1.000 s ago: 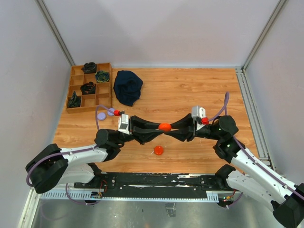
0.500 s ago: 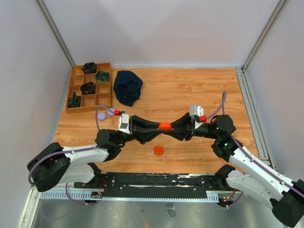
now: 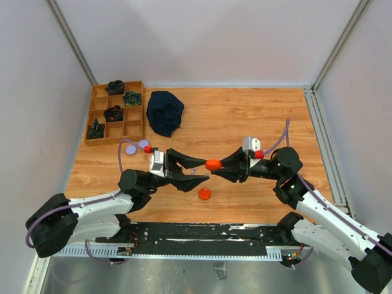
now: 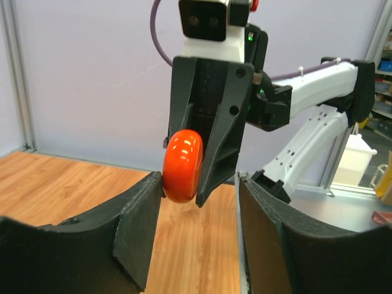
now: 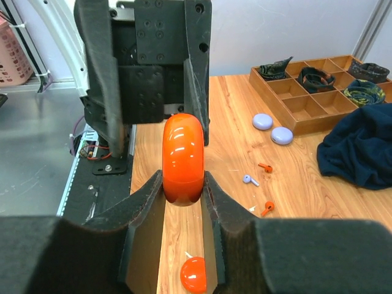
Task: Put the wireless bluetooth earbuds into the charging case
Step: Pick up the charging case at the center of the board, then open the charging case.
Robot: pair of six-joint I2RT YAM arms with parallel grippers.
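One orange case [image 5: 183,156] clamped in right gripper [image 5: 184,184] jaws; left gripper [image 4: 199,184] jaws apart.

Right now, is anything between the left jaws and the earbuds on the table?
Nothing visible. The earbuds lie on the bare table beside the left gripper, toward the tray. The orange case, gripped by the right gripper, sits at its jaws' tips.
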